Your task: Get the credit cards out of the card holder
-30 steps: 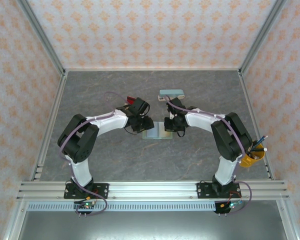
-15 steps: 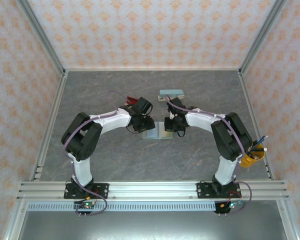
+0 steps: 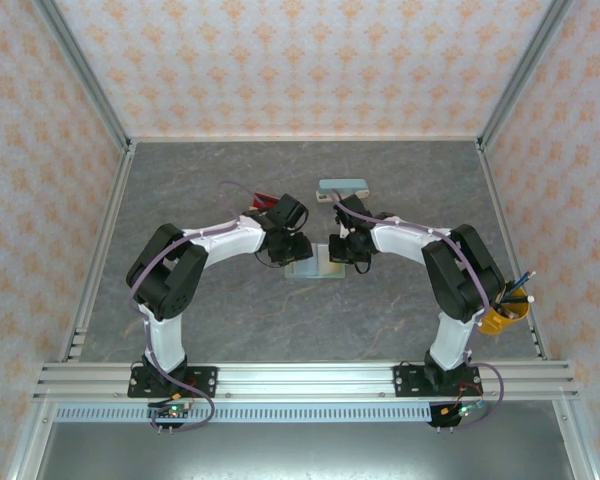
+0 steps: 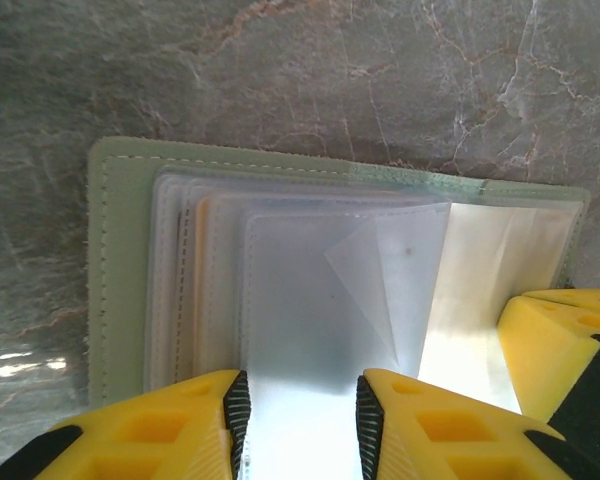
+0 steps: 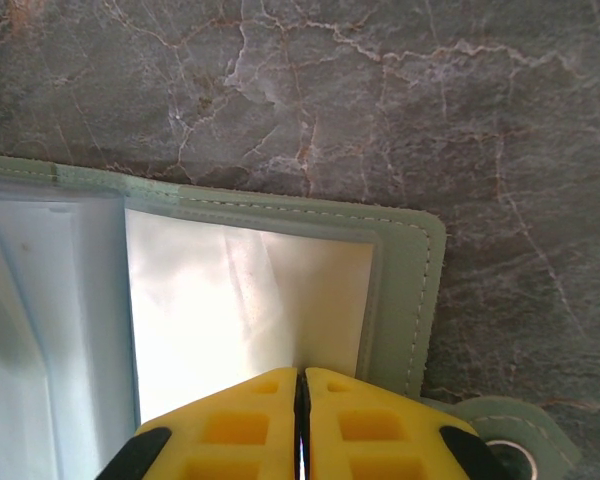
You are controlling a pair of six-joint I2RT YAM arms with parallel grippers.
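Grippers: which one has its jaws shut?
The right gripper: its jaws meet over the card holder, while those of the left gripper stand apart.

A table [image 3: 230, 320] with a dark grey, marble-like top is seen, crossed by pale and brownish veins. At its far side, near the middle, a teal oblong case [image 3: 342, 186] with a pale edge is laid flat. At the right edge a yellow cup [image 3: 502, 320] is placed, and pens [image 3: 517, 292] are stood in it. The table is enclosed on three sides by walls [image 3: 280, 60] with an orange ornament pattern. Along the near edge aluminium rails [image 3: 300, 378] are mounted.
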